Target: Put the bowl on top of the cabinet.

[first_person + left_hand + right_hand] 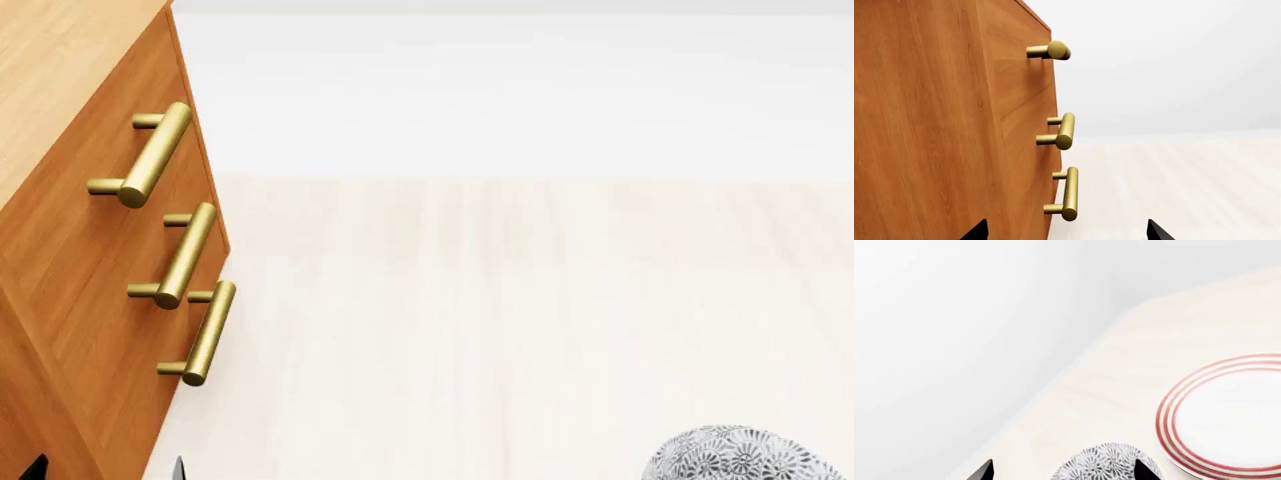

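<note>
You are hovering the right gripper (1062, 471) short of the bowl (1104, 462), fingers apart, nothing clamped (the reach, I judge). It is sitting on the pale surface (534, 330) beside the red-ringed plate (1227, 415). Next: reach the bowl, close, then lift to the cabinet (67, 240) top. The left gripper (1066, 231) is idling open near the handles (1066, 131).
</note>
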Tool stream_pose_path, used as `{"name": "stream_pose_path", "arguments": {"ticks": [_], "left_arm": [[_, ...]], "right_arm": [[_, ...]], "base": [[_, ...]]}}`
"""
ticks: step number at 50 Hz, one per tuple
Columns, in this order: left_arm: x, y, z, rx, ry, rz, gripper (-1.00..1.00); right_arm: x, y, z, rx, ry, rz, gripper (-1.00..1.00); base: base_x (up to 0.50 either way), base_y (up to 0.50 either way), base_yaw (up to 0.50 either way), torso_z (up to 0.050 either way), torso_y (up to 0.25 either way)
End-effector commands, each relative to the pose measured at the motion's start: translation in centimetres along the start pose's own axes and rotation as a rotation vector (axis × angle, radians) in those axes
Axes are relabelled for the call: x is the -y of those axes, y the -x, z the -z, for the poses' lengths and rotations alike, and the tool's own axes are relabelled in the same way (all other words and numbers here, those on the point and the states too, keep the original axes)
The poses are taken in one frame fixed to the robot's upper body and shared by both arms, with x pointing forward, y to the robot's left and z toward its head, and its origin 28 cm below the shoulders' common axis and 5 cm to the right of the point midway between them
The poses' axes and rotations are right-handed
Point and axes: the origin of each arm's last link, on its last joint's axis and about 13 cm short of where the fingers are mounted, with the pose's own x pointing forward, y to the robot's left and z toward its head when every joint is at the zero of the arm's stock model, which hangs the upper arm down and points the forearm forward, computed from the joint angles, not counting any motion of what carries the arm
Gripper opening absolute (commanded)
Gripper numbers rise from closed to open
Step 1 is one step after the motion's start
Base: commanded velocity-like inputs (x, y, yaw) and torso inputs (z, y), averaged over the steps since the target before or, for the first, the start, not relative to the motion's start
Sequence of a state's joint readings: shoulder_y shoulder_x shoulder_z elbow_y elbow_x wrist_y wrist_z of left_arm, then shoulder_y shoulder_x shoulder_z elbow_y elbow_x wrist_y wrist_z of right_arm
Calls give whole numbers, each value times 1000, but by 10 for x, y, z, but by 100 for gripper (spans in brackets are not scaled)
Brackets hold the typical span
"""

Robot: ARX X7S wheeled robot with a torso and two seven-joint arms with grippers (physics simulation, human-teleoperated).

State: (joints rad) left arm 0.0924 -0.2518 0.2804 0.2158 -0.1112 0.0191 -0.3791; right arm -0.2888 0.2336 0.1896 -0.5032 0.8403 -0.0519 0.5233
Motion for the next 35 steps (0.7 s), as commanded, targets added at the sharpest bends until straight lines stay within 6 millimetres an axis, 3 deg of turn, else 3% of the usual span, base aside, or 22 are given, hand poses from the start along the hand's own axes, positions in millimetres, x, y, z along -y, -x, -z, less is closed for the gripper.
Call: {"name": "stream_pose_path", "arguments": {"ticks": [1, 11, 18, 35], "left_arm": [[0, -1, 1, -3, 1, 0, 100], [0, -1, 1, -5, 2, 1, 100], [1, -2, 2, -7, -2, 1, 100], [1, -1, 3, -9, -2, 1, 100]], "right_arm": [[3, -1, -1, -13, -32, 41, 100], [6, -4, -1, -18, -61, 108, 100], [15, -7, -4, -27, -175, 199, 100], [18, -18, 0, -127, -178, 284, 100]], "base": [[0, 0, 0, 0, 0], [0, 0, 0, 0, 0], [0, 0, 0, 0, 0], [0, 0, 0, 0, 0]]}}
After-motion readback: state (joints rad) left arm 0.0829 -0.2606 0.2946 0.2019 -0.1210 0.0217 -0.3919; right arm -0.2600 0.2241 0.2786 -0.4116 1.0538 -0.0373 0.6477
